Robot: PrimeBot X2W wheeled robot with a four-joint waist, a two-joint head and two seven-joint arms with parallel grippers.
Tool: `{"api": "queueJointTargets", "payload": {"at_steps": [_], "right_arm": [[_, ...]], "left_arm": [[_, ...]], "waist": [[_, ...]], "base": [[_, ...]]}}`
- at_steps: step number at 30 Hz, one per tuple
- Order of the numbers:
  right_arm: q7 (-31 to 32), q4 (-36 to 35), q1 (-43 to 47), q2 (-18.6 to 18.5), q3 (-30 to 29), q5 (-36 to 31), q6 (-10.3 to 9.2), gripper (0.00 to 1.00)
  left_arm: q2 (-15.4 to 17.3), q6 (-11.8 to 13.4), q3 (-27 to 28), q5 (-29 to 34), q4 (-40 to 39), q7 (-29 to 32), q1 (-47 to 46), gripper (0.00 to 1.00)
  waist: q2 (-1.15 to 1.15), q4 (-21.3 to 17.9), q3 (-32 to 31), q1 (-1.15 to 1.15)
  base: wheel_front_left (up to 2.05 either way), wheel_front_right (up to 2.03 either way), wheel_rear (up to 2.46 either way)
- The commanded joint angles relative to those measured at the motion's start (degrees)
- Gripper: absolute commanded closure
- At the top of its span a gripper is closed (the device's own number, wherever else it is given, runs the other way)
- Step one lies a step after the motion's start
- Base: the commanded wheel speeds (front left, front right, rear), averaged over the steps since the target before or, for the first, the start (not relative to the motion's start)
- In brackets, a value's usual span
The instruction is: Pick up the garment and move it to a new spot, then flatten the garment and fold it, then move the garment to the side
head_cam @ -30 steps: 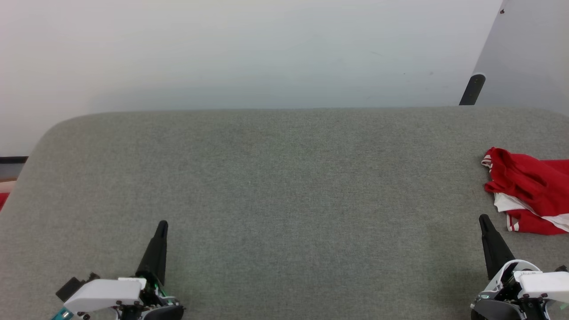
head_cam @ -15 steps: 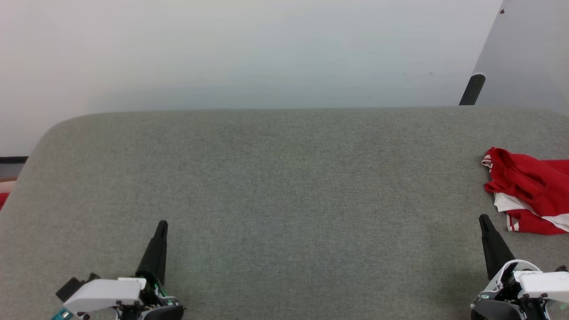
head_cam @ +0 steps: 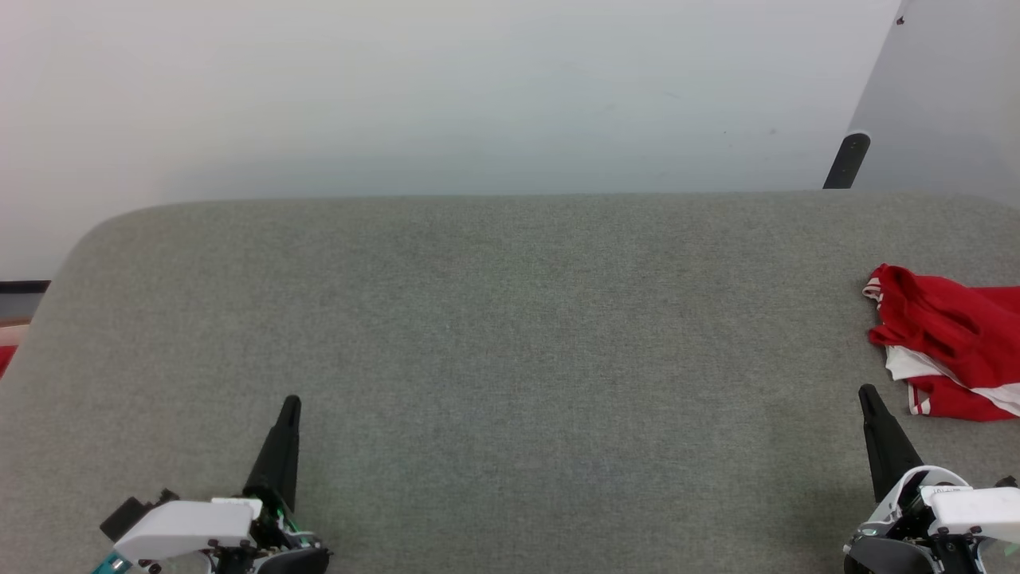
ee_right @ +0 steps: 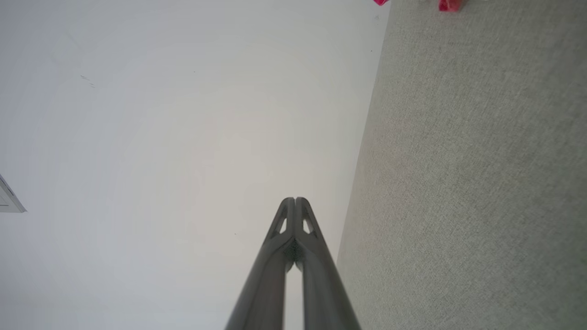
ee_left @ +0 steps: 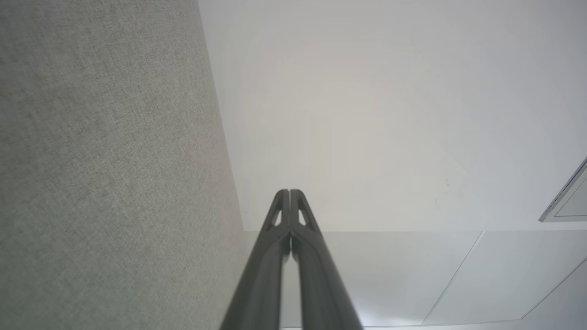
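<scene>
The garment point(head_cam: 952, 343), a crumpled red jersey with white parts and striped trim, lies at the right edge of the grey fabric surface point(head_cam: 510, 335), partly cut off by the frame. Small red bits of it point(ee_right: 447, 4) show at the top of the right wrist view. My right gripper point(head_cam: 867, 392) sits at the lower right, shut and empty, its tip just left of and below the garment, apart from it. At the lower left, far from the garment, my left gripper point(head_cam: 292, 401) is shut with nothing in it. Both pairs of fingers point(ee_left: 290, 195) point(ee_right: 295, 201) are pressed together in the wrist views.
A pale wall point(head_cam: 446, 96) rises behind the surface. A dark post point(head_cam: 846, 159) and a grey panel point(head_cam: 948, 96) stand at the back right. The surface's rounded left corner point(head_cam: 80, 239) drops off to the floor, where a red patch point(head_cam: 5, 357) shows.
</scene>
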Motion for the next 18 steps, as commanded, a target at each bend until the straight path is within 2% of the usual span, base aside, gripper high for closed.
{"api": "queueJointTargets", "payload": {"at_steps": [1, 18], "right_arm": [[0.02, 0.01, -0.14, 0.21, 0.02, 0.24, 0.02, 1.00], [0.02, 0.01, -0.14, 0.21, 0.03, 0.25, 0.02, 1.00]], "left_arm": [[-0.11, -0.18, 0.20, 0.21, 0.07, 0.03, -0.64, 1.00], [-0.14, -0.18, 0.24, 0.27, 0.07, 0.09, -0.64, 1.00]], "waist": [[0.00, 0.00, 0.00, 0.00], [0.00, 0.00, 0.00, 0.00]], "base": [[0.00, 0.00, 0.00], [0.00, 0.00, 0.00]]}}
